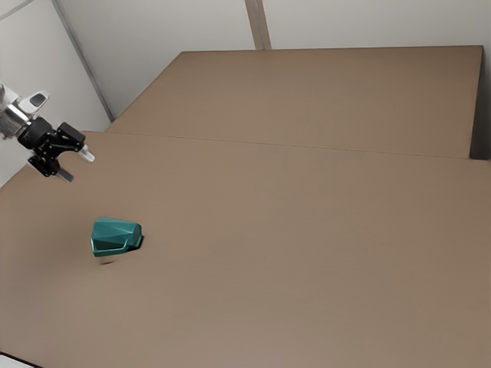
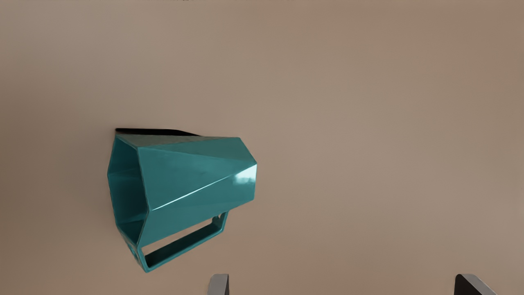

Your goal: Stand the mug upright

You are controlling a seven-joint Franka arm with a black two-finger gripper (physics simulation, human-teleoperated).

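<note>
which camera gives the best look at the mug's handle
The wrist view: the handle stands out from the mug there, its long bar and the gap beside the body both plain. The exterior view has it small, a thin strip along the teal body.

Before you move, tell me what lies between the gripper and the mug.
In the exterior view, bare brown tabletop shows between my gripper and the mug lying on its side.

Mug (image 2: 196, 176) is solid teal | desk (image 1: 307, 261) is plain brown | hand (image 1: 77, 165) is black and grey | wall (image 1: 368, 23) is pale grey
</note>
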